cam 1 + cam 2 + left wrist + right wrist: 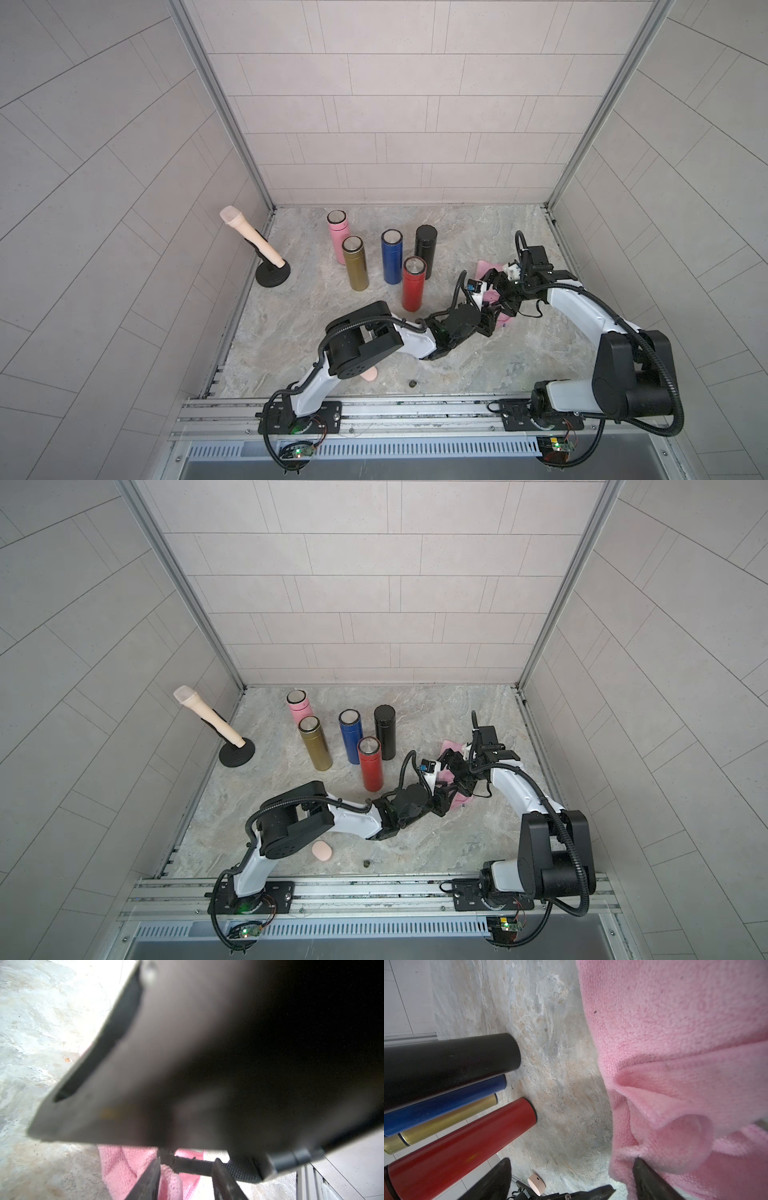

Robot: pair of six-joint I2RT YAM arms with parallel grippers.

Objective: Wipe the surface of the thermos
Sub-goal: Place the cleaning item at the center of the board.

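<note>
Left claw (187, 1160): open by the pink fleece cloth (675, 1043), not holding it.
Right claw (571, 1159): gaping, empty, one finger at cloth's edge.

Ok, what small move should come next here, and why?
Probably close the right tool on the pink cloth, which lies on the table near the upright red thermos. The right tool is open at the cloth's edge, holding nothing.

Pink cloth (483, 267) mostly beneath left arm (457, 322) and right arm (521, 286) — blurred dark housing (228, 1053) across the left wrist view
</note>
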